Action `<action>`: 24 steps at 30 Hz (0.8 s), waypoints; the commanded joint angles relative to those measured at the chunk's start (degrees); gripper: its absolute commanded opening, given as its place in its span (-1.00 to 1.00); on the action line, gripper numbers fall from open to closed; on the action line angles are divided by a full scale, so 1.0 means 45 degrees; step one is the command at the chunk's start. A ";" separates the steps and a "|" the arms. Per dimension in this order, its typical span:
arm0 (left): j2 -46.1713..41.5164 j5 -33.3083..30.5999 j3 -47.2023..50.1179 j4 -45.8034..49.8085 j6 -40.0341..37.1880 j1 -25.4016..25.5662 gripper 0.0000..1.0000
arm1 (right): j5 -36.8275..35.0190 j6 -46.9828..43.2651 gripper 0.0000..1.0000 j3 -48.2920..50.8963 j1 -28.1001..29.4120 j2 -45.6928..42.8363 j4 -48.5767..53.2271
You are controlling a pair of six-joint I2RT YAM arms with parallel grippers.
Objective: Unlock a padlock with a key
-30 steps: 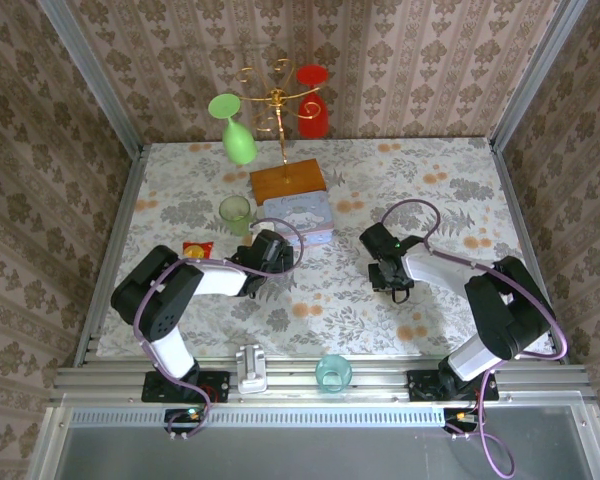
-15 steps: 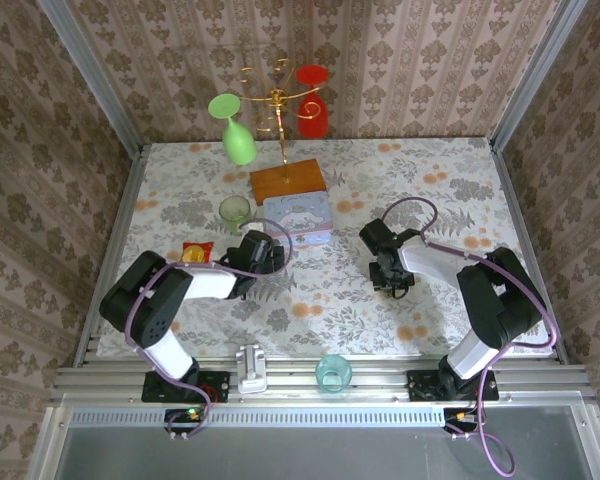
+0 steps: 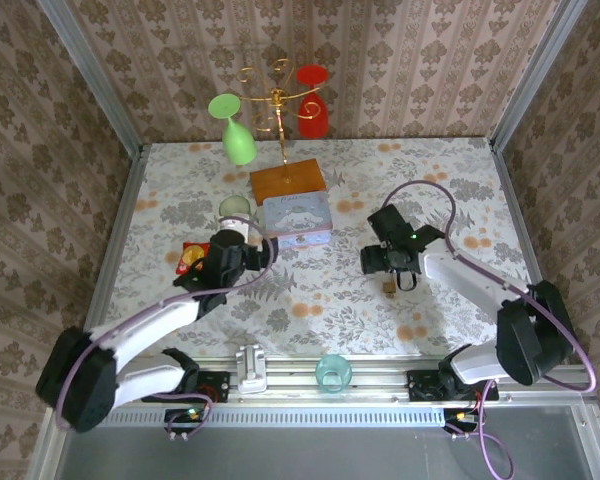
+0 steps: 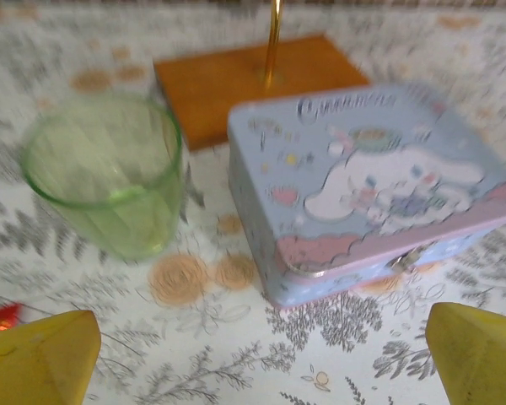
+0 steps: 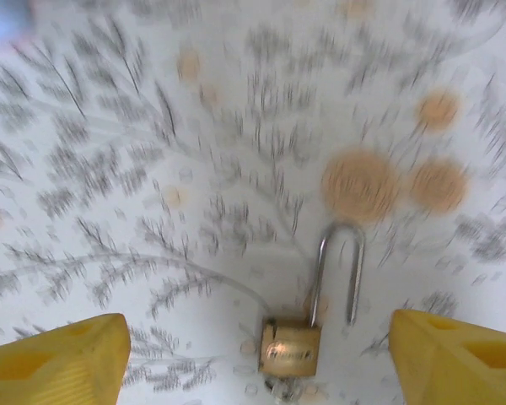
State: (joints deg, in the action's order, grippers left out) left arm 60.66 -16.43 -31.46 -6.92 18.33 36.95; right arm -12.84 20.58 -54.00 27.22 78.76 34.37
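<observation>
Right gripper (image 5: 255, 325) widened, squarish brass padlock (image 5: 289, 346) (silvery shackle)

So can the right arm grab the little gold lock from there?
Probably yes. The padlock lies on the cloth below the right pincer's open fingers, with nothing in the way.

arms (image 3: 145, 322): 2, white links, black joints | cables (image 3: 421, 184): purple, looped | tool fingers (image 4: 38, 359): yellow wedges

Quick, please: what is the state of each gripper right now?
Left gripper: open, holding nothing.
Right gripper: open, holding nothing; the padlock lies loose below its jaws.
</observation>
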 commanded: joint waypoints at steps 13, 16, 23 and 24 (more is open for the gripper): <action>0.0313 -0.0718 0.2969 -0.5321 -0.4332 -0.6617 1.00 | -0.0303 -0.4611 0.78 0.6174 -0.4739 -0.1641 -1.3723; 0.2400 0.0156 0.3081 -0.7663 -0.4424 -0.7175 1.00 | 0.0021 -0.4431 0.77 0.6332 -0.4920 -0.0849 -1.4780; 0.5232 0.2938 0.2297 -0.9844 -0.3966 -0.8616 1.00 | -0.0338 -0.3967 1.00 0.6932 -0.5276 0.0432 -1.7504; 0.5383 0.3430 0.2205 -0.9649 -0.4146 -0.8545 1.00 | -0.0524 -0.3844 1.00 0.6984 -0.5304 0.0852 -1.7838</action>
State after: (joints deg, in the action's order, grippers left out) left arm 82.24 -9.08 -19.49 -43.03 -0.05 -0.51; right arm -13.89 2.00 -23.55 4.21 79.15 -37.01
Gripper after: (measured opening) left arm 0.999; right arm 0.993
